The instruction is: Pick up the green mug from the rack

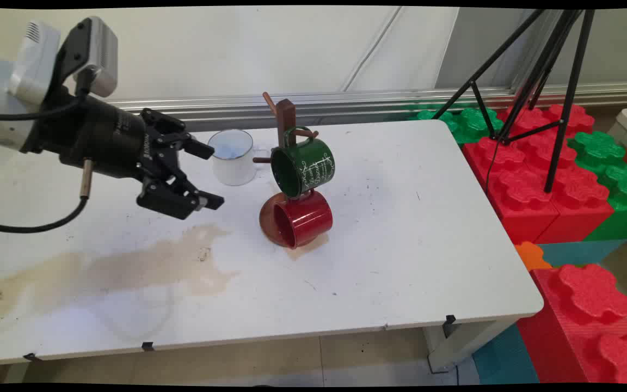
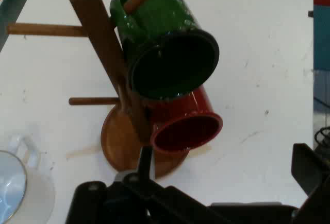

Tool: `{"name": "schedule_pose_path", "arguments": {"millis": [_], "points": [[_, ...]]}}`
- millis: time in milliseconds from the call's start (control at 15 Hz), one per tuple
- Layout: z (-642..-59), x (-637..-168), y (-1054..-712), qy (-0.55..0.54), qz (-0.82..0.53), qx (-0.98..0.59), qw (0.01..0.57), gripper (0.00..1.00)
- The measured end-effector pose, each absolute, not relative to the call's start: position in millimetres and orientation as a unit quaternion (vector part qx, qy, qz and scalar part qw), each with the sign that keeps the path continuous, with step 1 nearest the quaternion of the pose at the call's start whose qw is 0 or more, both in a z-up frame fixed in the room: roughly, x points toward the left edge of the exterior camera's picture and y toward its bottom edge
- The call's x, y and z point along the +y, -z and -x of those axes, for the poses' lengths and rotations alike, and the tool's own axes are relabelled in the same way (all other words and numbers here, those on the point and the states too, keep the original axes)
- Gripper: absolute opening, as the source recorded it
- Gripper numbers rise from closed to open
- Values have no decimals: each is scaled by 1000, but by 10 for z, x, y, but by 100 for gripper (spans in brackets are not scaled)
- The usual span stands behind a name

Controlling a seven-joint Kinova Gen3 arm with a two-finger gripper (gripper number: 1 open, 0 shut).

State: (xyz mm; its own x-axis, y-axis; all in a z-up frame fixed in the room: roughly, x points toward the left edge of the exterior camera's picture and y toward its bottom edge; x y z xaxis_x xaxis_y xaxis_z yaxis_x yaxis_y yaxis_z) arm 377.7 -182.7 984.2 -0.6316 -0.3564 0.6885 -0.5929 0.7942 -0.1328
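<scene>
Gripper [image 1: 209, 175] hovers above the table [image 1: 400, 261], fingers spread wide, holding nothing, pointing at the mug tree [image 1: 286, 122]. Green mug [image 1: 303, 166] hangs on a peg; red mug [image 1: 302, 219] hangs below it, low over the tree's base. White mug [image 1: 232, 157] stands left of the tree, just beyond the gripper. Main view alone shows the arm's shadow [image 1: 128, 267]; hand view shows the mugs' open mouths facing the gripper.

Green mug [image 1: 303, 166], red mug [image 1: 303, 219], white mug [image 1: 232, 157].
</scene>
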Motion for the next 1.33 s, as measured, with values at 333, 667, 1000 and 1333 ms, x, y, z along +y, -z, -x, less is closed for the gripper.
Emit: {"name": "schedule_pose_path", "arguments": {"millis": [333,667,1000,1333], "points": [[-3650,-1870,-9777,-184,-280,-874,352,100],[-3475,-1968,-9670,-187,-302,-857,374,100],[-3298,-2079,-9506,-178,-337,-836,394,100],[-3158,-2150,-9349,-164,-364,-821,408,100]]}}
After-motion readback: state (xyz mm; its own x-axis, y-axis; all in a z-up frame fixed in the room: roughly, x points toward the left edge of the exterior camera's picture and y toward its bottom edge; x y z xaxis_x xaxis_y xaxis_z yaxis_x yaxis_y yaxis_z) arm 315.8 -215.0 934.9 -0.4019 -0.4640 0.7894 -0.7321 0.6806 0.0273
